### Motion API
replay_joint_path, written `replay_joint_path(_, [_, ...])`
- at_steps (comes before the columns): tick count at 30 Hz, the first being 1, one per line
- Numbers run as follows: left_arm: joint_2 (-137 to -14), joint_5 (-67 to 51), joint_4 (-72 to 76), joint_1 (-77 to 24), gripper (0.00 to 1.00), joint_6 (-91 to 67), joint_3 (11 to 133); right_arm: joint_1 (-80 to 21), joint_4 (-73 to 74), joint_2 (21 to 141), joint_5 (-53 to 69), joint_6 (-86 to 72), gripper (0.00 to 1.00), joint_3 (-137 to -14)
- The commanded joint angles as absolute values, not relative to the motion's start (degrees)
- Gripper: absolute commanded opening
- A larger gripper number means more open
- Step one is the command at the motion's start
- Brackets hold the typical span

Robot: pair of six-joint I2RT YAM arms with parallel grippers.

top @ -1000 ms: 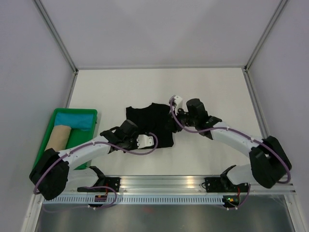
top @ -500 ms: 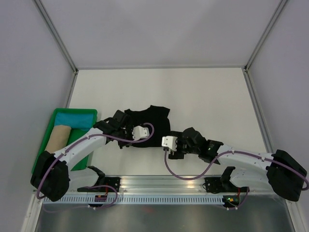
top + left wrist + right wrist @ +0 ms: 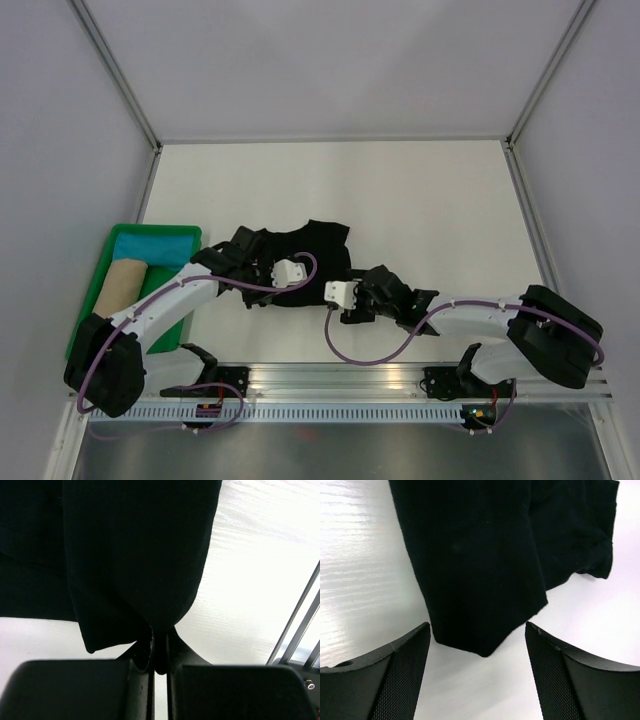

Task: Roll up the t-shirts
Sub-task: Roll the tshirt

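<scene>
Black thin cloth, the t-shirt (image 3: 305, 250), is spread in loose folds on the white table (image 3: 430, 200), directly ahead of both claws. A fold of its edge is pinched between the pressed-together fingers of the left claw (image 3: 159, 652), and the cloth runs out ahead of that claw in a smooth dark sheet. The right claw (image 3: 477, 627) is spread wide and nothing is held in it. A near corner of the shirt lies flat just ahead of it, framed between the two pads but touched by neither.

Much of this has changed within the last second. The right claw was then seen at the far right side of the shirt with its fingers narrower. It has since been opened fully and brought round to the near edge, while the left claw has been kept clamped. A fresh grasp of the near corner is judged to be in hand, so that the shirt can be straightened. No rolling is yet done on it. Off to the left of the left claw, a beige roll (image 3: 120, 285) and a teal roll (image 3: 155, 250) are lying in a green tray (image 3: 112, 236).
</scene>
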State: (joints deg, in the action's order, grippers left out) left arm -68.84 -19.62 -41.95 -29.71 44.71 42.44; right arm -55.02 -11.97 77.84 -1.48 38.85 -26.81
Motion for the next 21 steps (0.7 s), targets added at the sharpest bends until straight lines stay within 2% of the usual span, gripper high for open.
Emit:
replay_joint_path(1, [-68.5, -22.2, -42.8, -29.2, 0.02, 46.5, 44.2, -55.3, -12.7, 75.6, -4.1, 40.0, 0.82, -27.7])
replay_joint_path(8, [-68.9, -22.5, -42.8, -28.7, 0.02, 46.6, 44.2, -58.8, -9.4, 67.5, -3.1, 45.1, 0.84, -25.9])
replay_joint_path(17, [-69.1, -22.3, -42.9, -28.5, 0.02, 46.5, 44.2, -61.2, -10.6, 78.7, -2.4, 46.2, 0.84, -29.9])
replay_joint_path(19, [-69.6, -22.3, -43.0, -28.2, 0.02, 46.3, 44.3, -61.2, -10.8, 81.0, -3.7, 45.7, 0.82, -30.4])
replay_joint_path(21, [-70.0, -22.3, -43.2, -28.1, 0.02, 46.2, 44.4, -61.2, -9.2, 82.5, -3.9, 44.7, 0.72, -31.4])
